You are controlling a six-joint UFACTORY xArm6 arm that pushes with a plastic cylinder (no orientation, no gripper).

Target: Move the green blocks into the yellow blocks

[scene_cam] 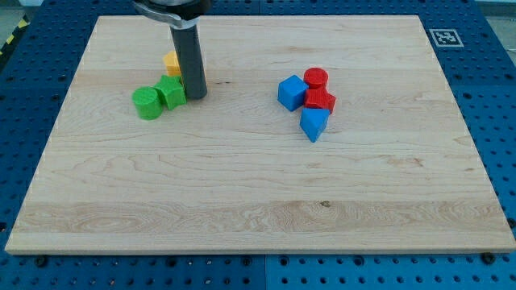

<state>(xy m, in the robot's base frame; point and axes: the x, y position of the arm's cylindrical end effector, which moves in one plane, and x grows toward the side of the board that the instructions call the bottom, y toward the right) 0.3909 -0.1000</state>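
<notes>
A green round block (147, 103) and a green angular block (170, 92) sit touching each other at the board's upper left. A yellow block (172, 62) lies just above them, partly hidden behind the rod; any second yellow block is hidden. My tip (196, 97) rests on the board right beside the green angular block, on its right side, below the yellow block.
A cluster lies right of centre: a blue cube (291, 92), a red cylinder (316, 79), a red angular block (320, 101) and a blue wedge-like block (313, 124). The wooden board (258, 201) lies on a blue pegboard; a fiducial marker (443, 37) sits at the top right.
</notes>
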